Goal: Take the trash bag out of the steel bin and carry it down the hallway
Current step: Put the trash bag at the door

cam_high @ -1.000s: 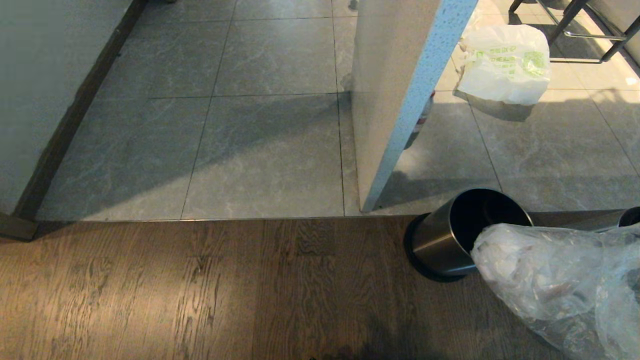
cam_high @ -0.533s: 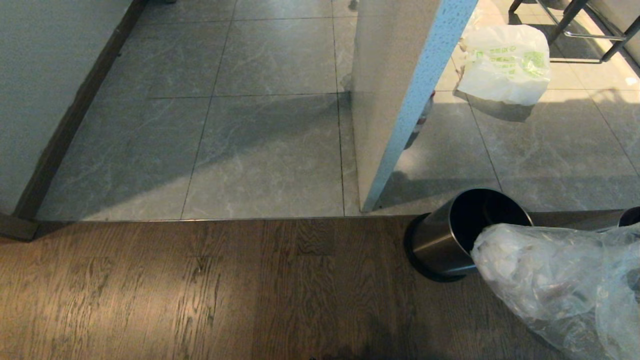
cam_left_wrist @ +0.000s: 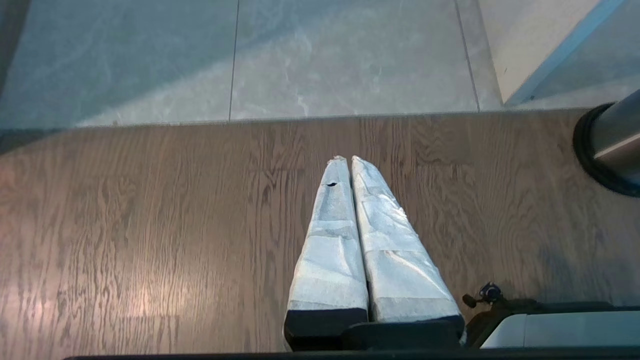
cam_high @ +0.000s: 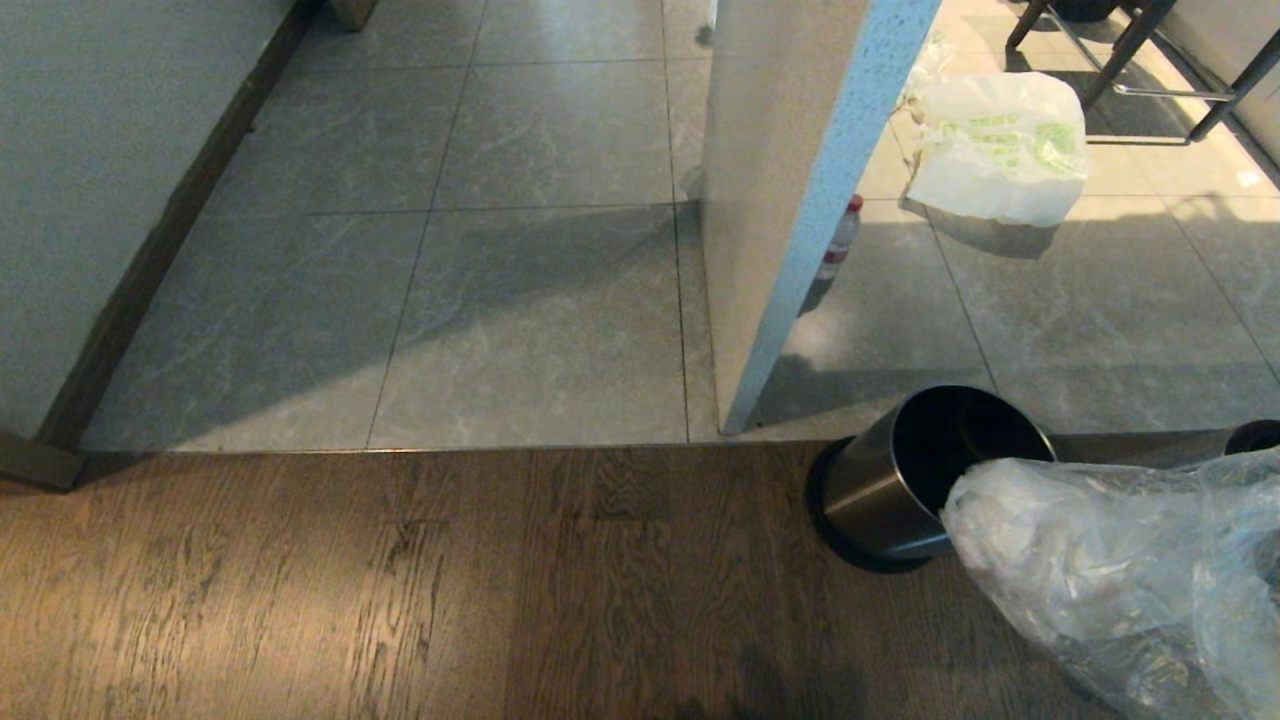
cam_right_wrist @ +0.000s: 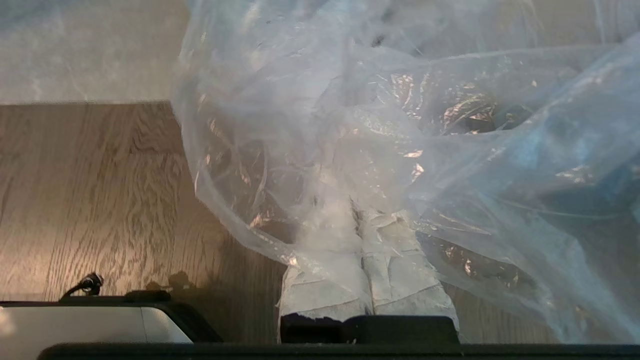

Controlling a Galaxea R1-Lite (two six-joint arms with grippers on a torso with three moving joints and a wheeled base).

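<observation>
Left claw [cam_left_wrist: 348, 159]: two long tapered fingers [cam_left_wrist: 330, 240] wrapped in white, seemingly taped, on black bases.

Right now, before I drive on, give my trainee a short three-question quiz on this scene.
1. True or false: the trash bag is already out of the steel bin.
2. Which gripper is shut on the bag? A) left gripper B) right gripper C) neither
3. Fill in: the bin stands on the ____ floor, next to the tile edge.

Key:
1. True. The bag hangs beside the bin, whose inside looks dark and empty.
2. B. The right wrist view shows its shut fingers draped in clear plastic; the left gripper is shut on nothing, over bare wood floor.
3. Wood.
</observation>
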